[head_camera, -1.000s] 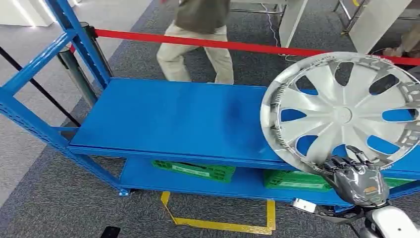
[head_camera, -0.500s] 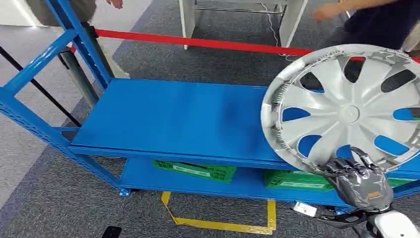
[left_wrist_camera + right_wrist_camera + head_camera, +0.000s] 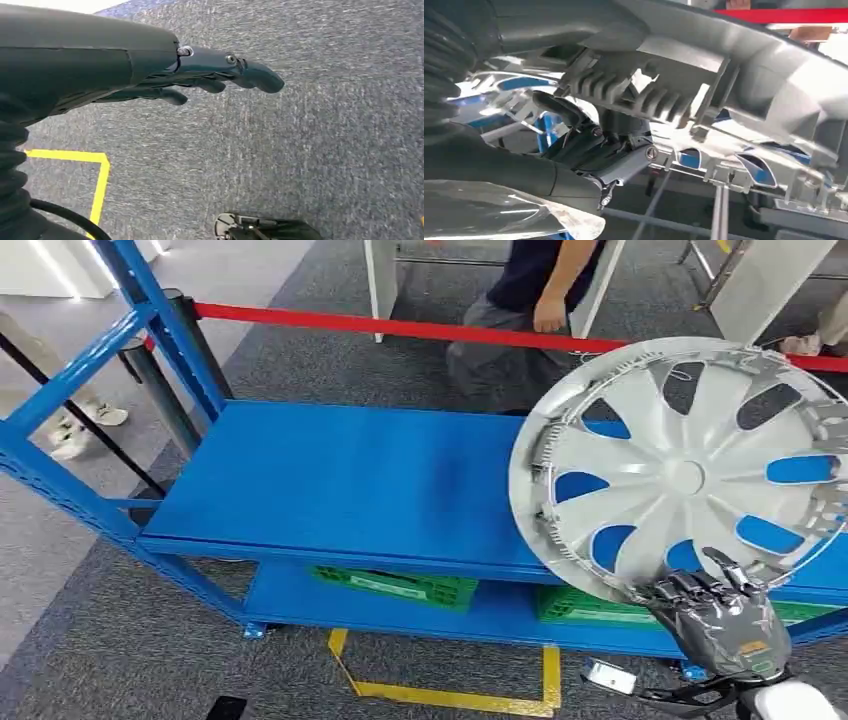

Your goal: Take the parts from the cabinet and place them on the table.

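The robot's right hand (image 3: 722, 612) grips the lower rim of a large round silver plastic wheel cover with curved spokes (image 3: 690, 472), holding it tilted up on edge above the right end of the blue metal cabinet's upper shelf (image 3: 340, 480), its face turned toward the head camera; blue shelf shows through the openings between the spokes. Seen from the right wrist, the dark fingers (image 3: 555, 107) hook in behind the ribbed back of the rim, a hold that seems chosen to carry the broad, light disc by its stiffest part. The cover appears lifted clear of the shelf's front edge, though whether its far rim touches the shelf cannot be told, so the job looks to be in its carrying-out step, with the table not in sight and the placing not yet done. The left hand (image 3: 210, 80) hangs over grey carpet near a yellow floor marking (image 3: 97, 175), its fingers loosely straight and holding nothing. Green plastic crates (image 3: 395, 583) sit on the lower shelf, a red barrier strap (image 3: 400, 327) runs behind the cabinet, and a person (image 3: 530, 310) stands beyond it; a one-sided grip on so wide a part could let it swing or slip
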